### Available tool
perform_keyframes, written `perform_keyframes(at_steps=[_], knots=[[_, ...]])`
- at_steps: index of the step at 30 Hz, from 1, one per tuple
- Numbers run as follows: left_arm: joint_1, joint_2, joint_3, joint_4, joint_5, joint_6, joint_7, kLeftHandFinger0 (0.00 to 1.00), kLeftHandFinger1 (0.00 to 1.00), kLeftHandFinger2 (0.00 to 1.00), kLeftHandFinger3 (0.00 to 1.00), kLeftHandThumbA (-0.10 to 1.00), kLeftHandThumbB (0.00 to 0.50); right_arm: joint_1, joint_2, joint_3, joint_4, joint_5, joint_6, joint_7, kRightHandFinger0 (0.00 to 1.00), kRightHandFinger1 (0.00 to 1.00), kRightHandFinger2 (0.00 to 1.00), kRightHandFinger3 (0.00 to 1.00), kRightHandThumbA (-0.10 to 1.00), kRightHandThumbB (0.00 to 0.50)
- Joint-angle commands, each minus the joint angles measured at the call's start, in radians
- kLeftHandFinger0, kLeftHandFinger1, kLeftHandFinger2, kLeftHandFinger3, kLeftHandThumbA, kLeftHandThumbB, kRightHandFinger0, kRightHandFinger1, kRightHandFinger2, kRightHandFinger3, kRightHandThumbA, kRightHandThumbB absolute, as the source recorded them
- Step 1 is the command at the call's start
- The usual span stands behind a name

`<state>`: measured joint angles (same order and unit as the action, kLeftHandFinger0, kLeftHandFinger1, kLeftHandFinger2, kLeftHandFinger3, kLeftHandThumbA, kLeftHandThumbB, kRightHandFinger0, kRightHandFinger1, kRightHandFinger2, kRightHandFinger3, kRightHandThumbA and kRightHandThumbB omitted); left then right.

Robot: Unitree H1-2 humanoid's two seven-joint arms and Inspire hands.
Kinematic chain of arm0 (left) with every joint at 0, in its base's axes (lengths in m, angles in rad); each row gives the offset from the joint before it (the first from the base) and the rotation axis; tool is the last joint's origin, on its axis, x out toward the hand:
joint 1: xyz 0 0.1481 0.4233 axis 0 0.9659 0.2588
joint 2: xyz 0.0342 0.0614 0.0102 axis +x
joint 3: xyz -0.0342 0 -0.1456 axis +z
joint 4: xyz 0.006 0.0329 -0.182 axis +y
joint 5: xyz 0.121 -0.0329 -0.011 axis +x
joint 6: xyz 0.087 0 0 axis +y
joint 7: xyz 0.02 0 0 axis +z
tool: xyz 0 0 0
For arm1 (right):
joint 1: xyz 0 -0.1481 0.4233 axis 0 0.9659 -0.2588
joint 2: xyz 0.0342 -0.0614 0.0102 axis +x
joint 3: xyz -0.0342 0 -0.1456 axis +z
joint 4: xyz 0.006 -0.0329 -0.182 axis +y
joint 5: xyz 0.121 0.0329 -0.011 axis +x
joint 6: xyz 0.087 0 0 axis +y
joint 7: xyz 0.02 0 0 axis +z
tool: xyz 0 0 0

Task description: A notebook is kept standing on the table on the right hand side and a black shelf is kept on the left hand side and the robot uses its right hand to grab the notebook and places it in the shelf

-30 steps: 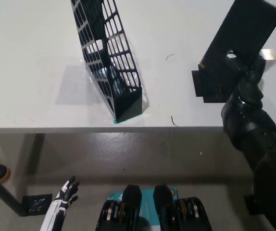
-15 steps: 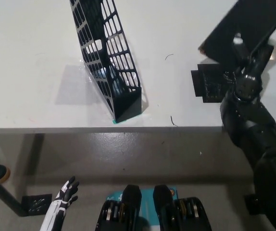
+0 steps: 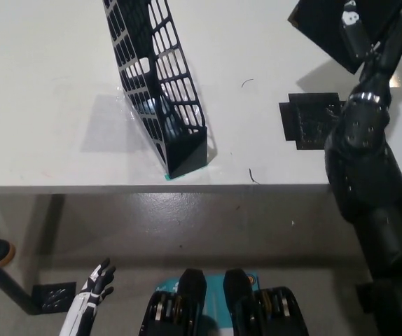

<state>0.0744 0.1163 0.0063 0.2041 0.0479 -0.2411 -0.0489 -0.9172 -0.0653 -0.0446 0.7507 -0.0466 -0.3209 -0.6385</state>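
Notebook: flat black notebook (image 3: pixel 320 24) with a dark cover, seen in the head view at the top right corner, lifted clear of the table and tilted, its upper part cut off by the picture edge.
Notebook's shadow: a soft grey patch on the tabletop just below the raised cover.
Right hand: black hand (image 3: pixel 369 35) at the top right, fingers closed around the notebook's right side, gripping it; a pale fingertip shows against the cover.
Right arm: black arm rising from the bottom right corner up across the table's near edge to the hand.
Left hand: white hand (image 3: pixel 96 278) with dark fingers at the lower left, below the table edge, fingers spread apart and holding nothing, resting well away from everything on the table.
Shelf: black mesh file shelf (image 3: pixel 160 91) of open grid plastic, standing on the table left of centre, leaning, its narrow closed end near the table's front edge.
Table: white flat tabletop (image 3: pixel 47 84) filling the upper half of the view.
Black mat: dark square patch (image 3: pixel 306 122) lying flat on the table just beside the right arm, below the notebook.
Relation: notebook and shelf are well apart, the shelf to the left, the notebook held high to the right.
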Motion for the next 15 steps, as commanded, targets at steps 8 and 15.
perform_keyframes(at_steps=[8, 15], knots=[[0.003, 0.015, -0.003, -0.03, -0.005, -0.029, -0.013, 1.0, 1.0, 1.0, 1.0, 1.0, 0.065, -0.029, 0.029, 0.193, -0.718, -0.384, 0.133, 0.134, 0.0, 0.18, 0.67, 0.78, -0.1, 0.103], [-0.002, 0.015, -0.003, -0.021, -0.001, -0.038, -0.009, 1.0, 1.0, 1.0, 1.0, 1.0, 0.058, -0.07, 0.091, 0.251, -0.738, -0.377, 0.143, 0.144, 0.0, 0.17, 0.66, 0.79, -0.1, 0.099]])
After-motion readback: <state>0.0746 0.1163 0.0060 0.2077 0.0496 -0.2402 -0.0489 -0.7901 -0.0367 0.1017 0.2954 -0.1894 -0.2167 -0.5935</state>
